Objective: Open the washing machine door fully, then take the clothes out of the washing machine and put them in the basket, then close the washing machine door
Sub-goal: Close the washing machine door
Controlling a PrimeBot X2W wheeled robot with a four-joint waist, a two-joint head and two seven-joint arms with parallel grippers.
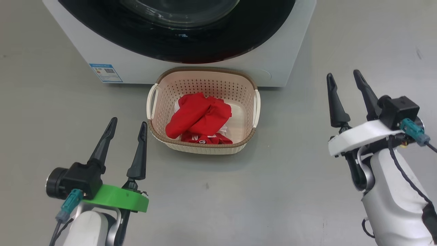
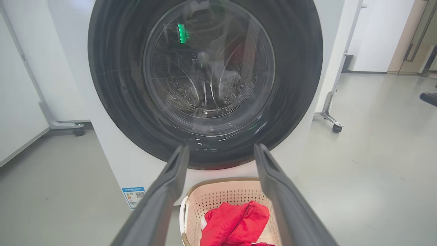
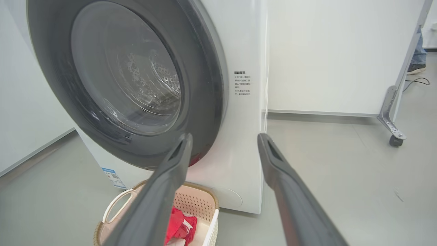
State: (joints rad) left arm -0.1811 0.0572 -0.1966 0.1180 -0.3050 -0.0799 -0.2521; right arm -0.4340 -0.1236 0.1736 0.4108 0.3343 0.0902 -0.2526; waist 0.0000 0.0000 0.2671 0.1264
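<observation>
The white washing machine (image 1: 239, 66) stands ahead with its round black-rimmed door (image 2: 205, 82) flat against the front, the bare steel drum showing through the glass. The cream basket (image 1: 205, 80) sits on the floor just before it, with the red and white clothes (image 1: 199, 118) piled inside. My left gripper (image 1: 128, 124) hangs open to the basket's left, nothing between its fingers. Off to the basket's right, my right gripper (image 1: 343, 77) is open and empty too. In the wrist views both grippers (image 2: 220, 150) (image 3: 223, 138) point at the door (image 3: 126, 82) from a distance.
Grey floor (image 1: 218, 198) surrounds the basket. White panels on wheeled metal feet (image 3: 392, 130) stand left and right of the machine. A person's shoe and trouser leg (image 3: 416, 61) show at the far right behind a panel. A blue sticker (image 1: 106, 72) marks the machine's lower left corner.
</observation>
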